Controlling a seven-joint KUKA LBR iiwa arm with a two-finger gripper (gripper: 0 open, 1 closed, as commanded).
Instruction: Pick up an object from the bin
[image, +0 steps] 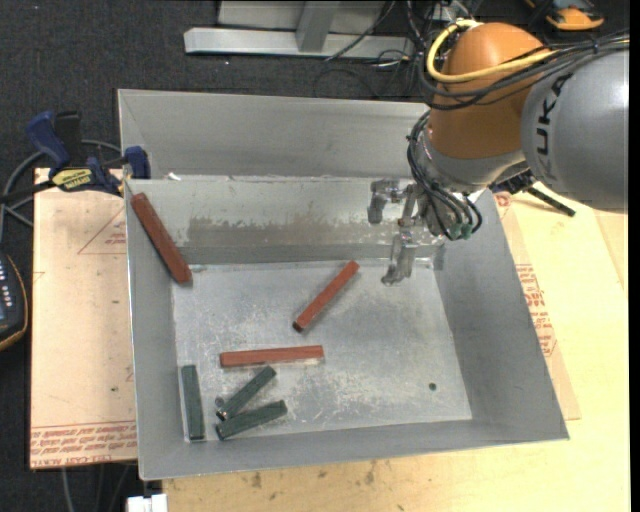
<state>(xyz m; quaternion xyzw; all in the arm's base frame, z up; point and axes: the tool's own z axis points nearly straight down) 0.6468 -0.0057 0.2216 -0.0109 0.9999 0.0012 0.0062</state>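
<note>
**Red-brown bar lies left of the gripper and nearer**

Grey metal bin (150, 300) holds a few long bars, and the gripper (390, 235) hangs over its far right part, close to the back wall. Its two fingers stand apart, and nothing is between them.

The closest thing is a red-brown bar (327, 296) that lies flat near the middle of the floor. From the gripper it is to the left and toward the near side. Its long axis runs on a diagonal: the far-right end points almost at the gripper and stops just beside it, and the other end goes away to the near left. The bar touches no other thing, so in my judgement it is the easiest one to take. For that, the gripper needs to go left and near until it is above the middle of the bar, and the fingers need to close across the short side, not along the diagonal.

The other bars are well apart from the gripper. One red bar (160, 238) leans on the left wall, another red bar (271, 356) lies flat further near, and three dark green bars (247, 390) are together in the near left corner.
</note>
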